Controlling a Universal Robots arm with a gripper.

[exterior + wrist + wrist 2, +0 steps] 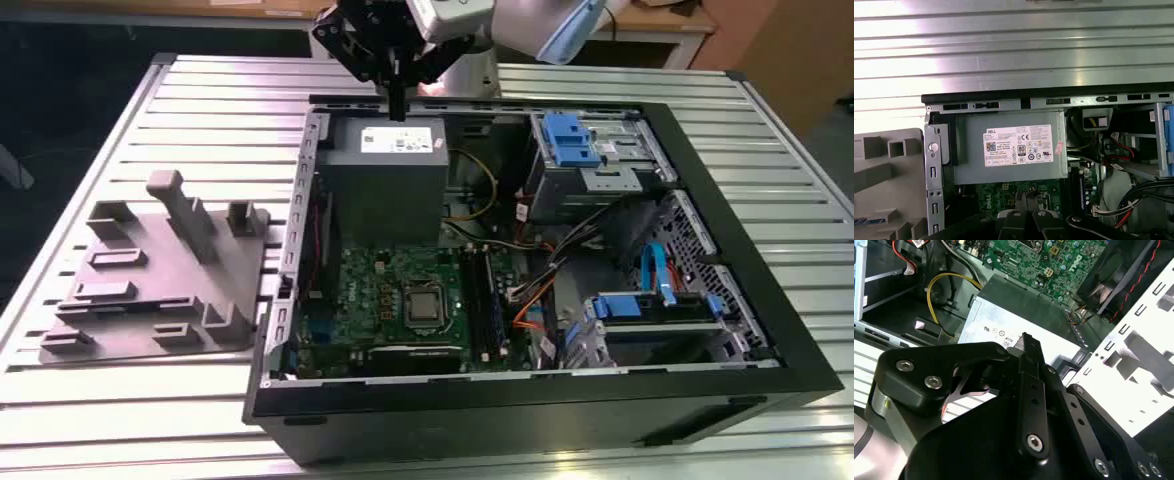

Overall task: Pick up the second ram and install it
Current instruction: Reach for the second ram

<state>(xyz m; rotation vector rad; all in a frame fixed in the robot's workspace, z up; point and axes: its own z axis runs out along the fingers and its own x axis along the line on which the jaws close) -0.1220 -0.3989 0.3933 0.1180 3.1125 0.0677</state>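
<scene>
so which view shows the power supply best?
First wrist view: the power supply faces the camera squarely, labelled side fully visible. The exterior view shows it slanted, pincer by its labelled end. In the second wrist view the pincer covers part of it.

Reaches in from the top of the exterior view on a pale grey arm (534, 25). Carries the black gripper (398, 110) pointing straight down, linkages spread wide above. Holds the fingers (1031, 375) pressed together, no gap visible in both wrist views.
</scene>
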